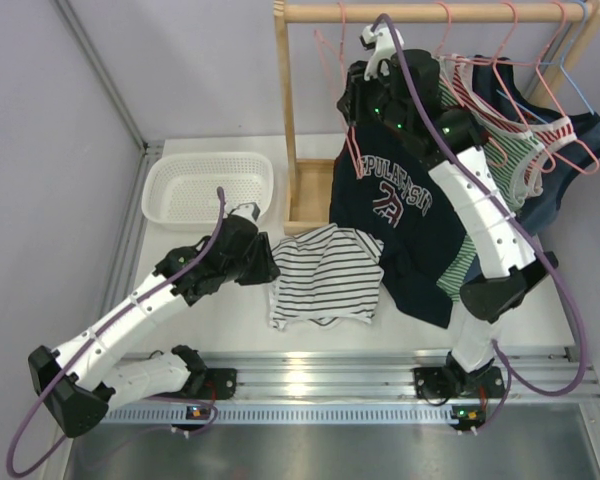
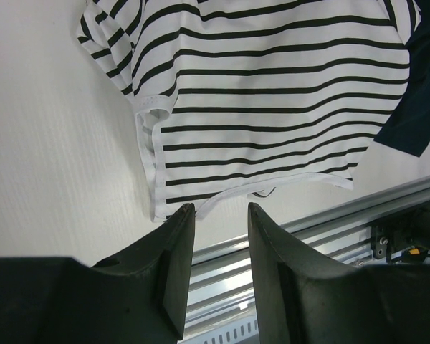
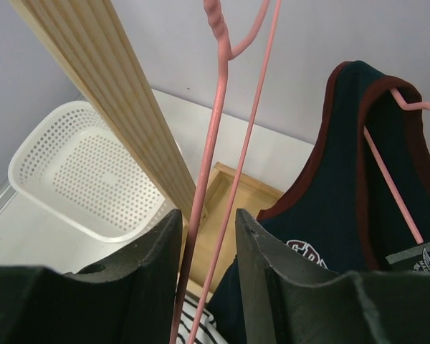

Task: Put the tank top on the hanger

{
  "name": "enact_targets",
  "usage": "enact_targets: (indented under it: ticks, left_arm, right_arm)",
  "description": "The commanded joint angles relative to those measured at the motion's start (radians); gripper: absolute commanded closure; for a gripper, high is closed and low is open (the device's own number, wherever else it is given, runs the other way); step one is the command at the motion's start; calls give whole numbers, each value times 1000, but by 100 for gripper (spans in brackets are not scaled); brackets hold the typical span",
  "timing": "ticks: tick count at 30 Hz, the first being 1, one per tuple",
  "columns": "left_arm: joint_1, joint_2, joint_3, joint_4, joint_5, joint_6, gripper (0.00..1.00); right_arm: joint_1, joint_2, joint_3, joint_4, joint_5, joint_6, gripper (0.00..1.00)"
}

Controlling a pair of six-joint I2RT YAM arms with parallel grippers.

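The tank top (image 1: 325,275), white with thin dark stripes, lies crumpled flat on the table in front of the rack. In the left wrist view the tank top (image 2: 272,93) fills the upper part, its hem just past my fingertips. My left gripper (image 1: 268,270) (image 2: 218,208) hovers at its left edge, open and holding nothing. High at the rack, my right gripper (image 1: 353,103) (image 3: 208,213) is open, with two wires of the pink hanger (image 3: 213,136) running between its fingers. The hanger (image 1: 329,55) hangs from the wooden rail, left of the navy top.
A white perforated basket (image 1: 208,188) (image 3: 79,172) sits at the back left. The wooden rack's post (image 1: 286,110) stands beside it. A navy top with maroon trim (image 1: 400,220) (image 3: 344,186), a green-striped top (image 1: 505,150) and a light blue hanger (image 1: 580,70) hang there. A metal rail (image 1: 320,375) lines the near edge.
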Motion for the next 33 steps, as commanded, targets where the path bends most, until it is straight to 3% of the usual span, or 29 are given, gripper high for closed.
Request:
enact_targets:
  ticks: [1, 9, 29, 33]
  left_arm:
    - [1, 0, 21, 19, -4, 12, 59]
    - [1, -3, 10, 30, -4, 11, 59]
    - [1, 17, 7, 44, -1, 17, 59]
    - [1, 20, 7, 47, -2, 16, 59]
  right_arm:
    - [-2, 17, 23, 35, -9, 10, 64]
    - [3, 59, 86, 6, 3, 11, 65]
    - [29, 36, 86, 1, 98, -27, 80]
    - [29, 39, 103, 0, 107, -38, 92]
